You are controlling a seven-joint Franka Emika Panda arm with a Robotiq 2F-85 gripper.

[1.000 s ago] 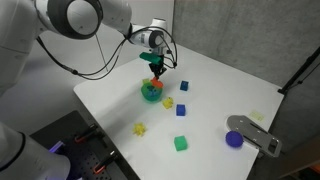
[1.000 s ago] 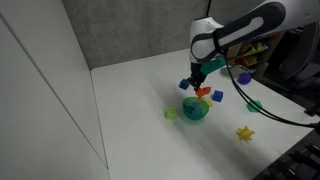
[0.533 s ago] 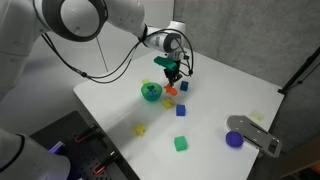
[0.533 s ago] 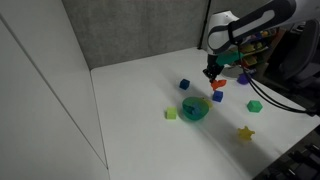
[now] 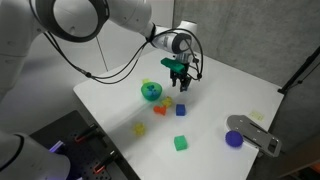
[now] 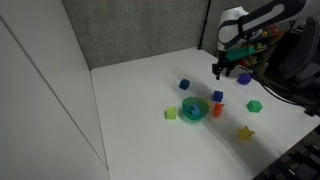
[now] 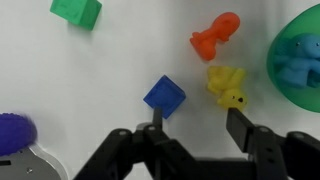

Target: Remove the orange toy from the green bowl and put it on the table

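Gripper (image 5: 180,82) hangs above the table (image 5: 230,95) in the upper centre of an exterior view. Its fingers are spread and nothing is held. In the wrist view the two dark fingers (image 7: 240,128) stand well apart along the lower edge, with bare white tabletop between them.

Orange toy (image 7: 216,35) lies on the table in the upper right of the wrist view. It is outside the green bowl (image 7: 296,75) and clear of the bowl's rim, which is cut off by the right edge. A blue item (image 7: 300,50) sits inside the bowl. In an exterior view the orange toy (image 5: 159,109) rests just below and right of the green bowl (image 5: 151,92), apart from the gripper.

Yellow toy (image 7: 228,85) lies just below the orange toy and near the bowl's rim; contact with either cannot be confirmed. Blue cube (image 7: 164,96) sits on the table at centre frame, just above the fingertip on the left side of the frame; whether they touch cannot be told. Green cube (image 7: 76,10) is at the upper left, partly cropped. Purple round piece (image 7: 12,132) is at the lower left edge, well apart from the rest.
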